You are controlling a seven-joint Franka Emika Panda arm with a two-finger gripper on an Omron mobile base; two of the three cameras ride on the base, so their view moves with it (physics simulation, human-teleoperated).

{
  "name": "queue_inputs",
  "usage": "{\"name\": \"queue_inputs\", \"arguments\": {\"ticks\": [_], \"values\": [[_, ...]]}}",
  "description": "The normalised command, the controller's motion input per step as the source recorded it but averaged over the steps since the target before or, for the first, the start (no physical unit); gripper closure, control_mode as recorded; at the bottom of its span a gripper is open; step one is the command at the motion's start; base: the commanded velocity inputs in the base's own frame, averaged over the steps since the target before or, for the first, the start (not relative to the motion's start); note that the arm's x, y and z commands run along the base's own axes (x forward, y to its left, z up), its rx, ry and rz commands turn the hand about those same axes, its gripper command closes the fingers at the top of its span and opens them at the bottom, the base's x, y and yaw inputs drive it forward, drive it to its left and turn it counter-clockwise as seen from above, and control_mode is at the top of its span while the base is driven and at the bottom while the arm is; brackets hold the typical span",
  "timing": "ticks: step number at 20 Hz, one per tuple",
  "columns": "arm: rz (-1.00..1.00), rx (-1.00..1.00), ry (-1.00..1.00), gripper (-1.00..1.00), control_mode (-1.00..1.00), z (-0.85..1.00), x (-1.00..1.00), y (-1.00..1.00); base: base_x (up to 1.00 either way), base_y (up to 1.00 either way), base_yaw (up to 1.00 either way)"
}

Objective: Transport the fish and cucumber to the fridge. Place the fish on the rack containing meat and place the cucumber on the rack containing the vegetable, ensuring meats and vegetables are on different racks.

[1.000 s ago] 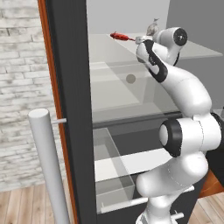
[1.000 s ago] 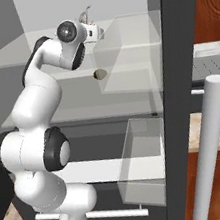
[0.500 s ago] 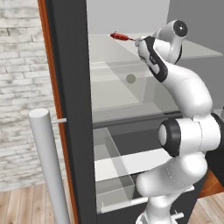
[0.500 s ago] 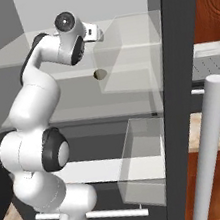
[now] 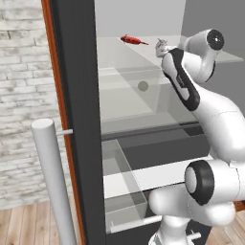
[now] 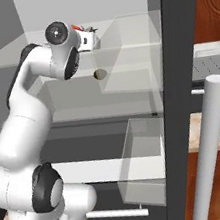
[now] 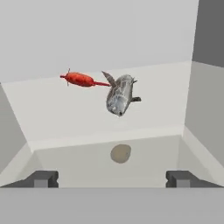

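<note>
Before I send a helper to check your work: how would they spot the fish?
Look inside the open fridge at its upper shelf. Two things lie there close together, and the fish is the speckled silvery-grey one, plumper than the slim red meat beside it.

A rendered home kitchen is showing here: an open fridge (image 5: 76, 119) framed in wood, a brick wall (image 5: 21, 105), a stone counter (image 6: 207, 133).
</note>
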Motion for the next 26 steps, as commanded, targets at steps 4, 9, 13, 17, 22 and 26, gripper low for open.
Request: {"name": "queue_inputs", "arguments": {"ticks": [4,9,13,17,22,26], "values": [[0.0,-0.05,-0.01,-1.0,-1.0,0.03,-1.0,0.13,0.0,0.0,0.0],[0.0,-0.04,0.37,-1.0,-1.0,0.21,-1.0,0.12,0.0,0.0,0.0],[0.0,-0.07,0.25,-1.0,-1.0,-0.07,-1.0,0.24,0.0,0.0,0.0],[0.02,-0.05,0.04,-1.0,-1.0,-0.01,-0.93,0.19,0.0,0.0,0.0],[0.07,-0.06,0.01,-1.0,-1.0,-0.01,-0.81,0.24,0.0,0.0,0.0],[0.0,-0.01,0.0,-1.0,-1.0,-0.08,-0.55,0.06,0.0,0.0,0.0]]}}
